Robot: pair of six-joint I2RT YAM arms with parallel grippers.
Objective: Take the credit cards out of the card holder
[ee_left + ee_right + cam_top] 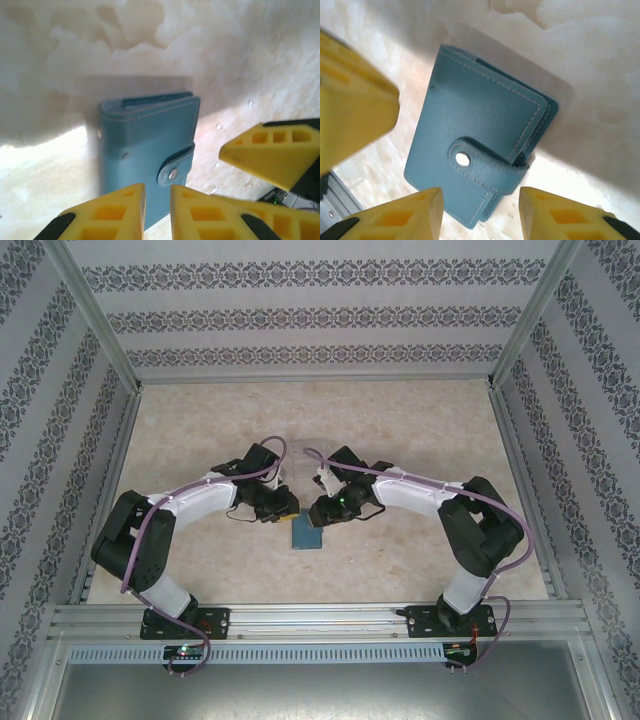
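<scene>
Jaws spread on the right gripper (480, 200), nearly together on the left gripper (157, 200), grip unclear; card holder (475, 115) snapped closed, credit cards not yet out

The closed card holder (470, 125) is seen flat on the pale table (600, 75) at mid-frame, with its strap tab (490, 167) snapped shut. The fingers (405, 215) of the right gripper (480, 197) are spread at the bottom edge.

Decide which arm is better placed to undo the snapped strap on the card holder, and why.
Right, probably. The right pincer is open, with the strap of the card holder lying ahead of the gap between its fingers. The left pincer shows only a narrow gap, over the cover's edge.
</scene>
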